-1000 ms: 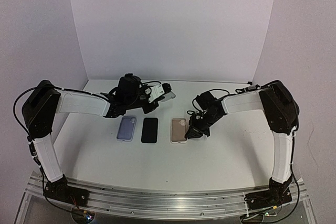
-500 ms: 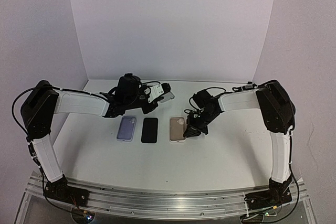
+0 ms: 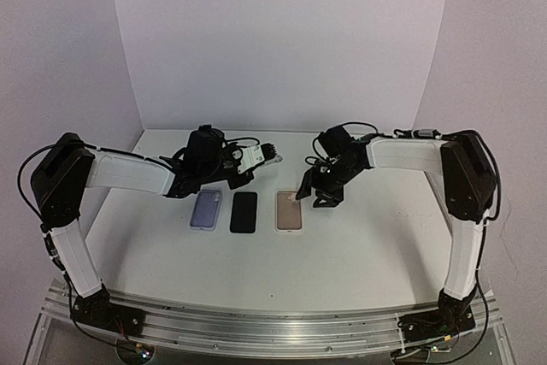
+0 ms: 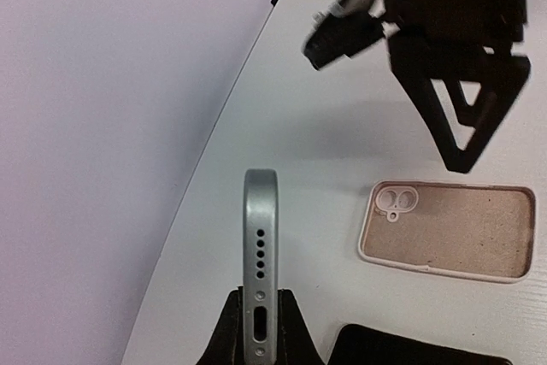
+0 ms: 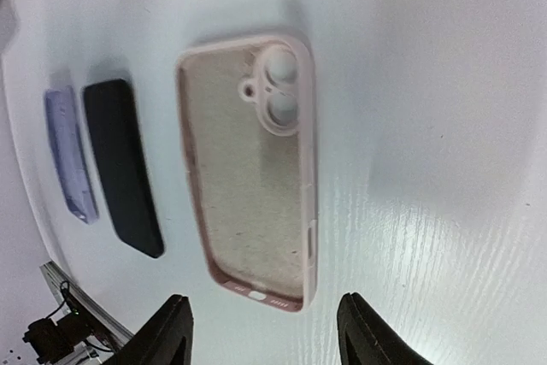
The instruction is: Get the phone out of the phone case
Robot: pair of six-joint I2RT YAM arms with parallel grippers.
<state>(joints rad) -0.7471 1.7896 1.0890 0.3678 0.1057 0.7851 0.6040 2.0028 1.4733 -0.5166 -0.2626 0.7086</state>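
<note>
Landmark: the phone case [image 5: 248, 168] is pale pink and lies flat on the table [image 3: 367, 245]. Its hollow side faces up and it is empty, with the camera cut-out at the end away from the arm bases.

Phone: the phone [image 4: 259, 237] is out of the case. It has a silver edge and is held off the table, behind the case and to its left. In the left wrist view its bottom edge faces the camera, showing the port and the row of speaker holes.

Left gripper: the left gripper [image 3: 254, 157] is clamped on the phone. Its dark fingers [image 4: 229, 331] press on both flat faces at the port end.

Right gripper: the right gripper [image 3: 318, 198] is released, with its fingers spread wide and nothing between them. It sits close to the case and a little above it. In its own wrist view the two fingertips stand either side of the case's port end.

Black item: the black item [image 3: 244, 211] lies flat just left of the case and parallel to it, with a small gap between. I cannot tell whether it is a phone or a case.

Lilac item: the lilac item [image 3: 206, 208] lies left of the black item, in the same row as it and the case, and is the farthest from the case.
</note>
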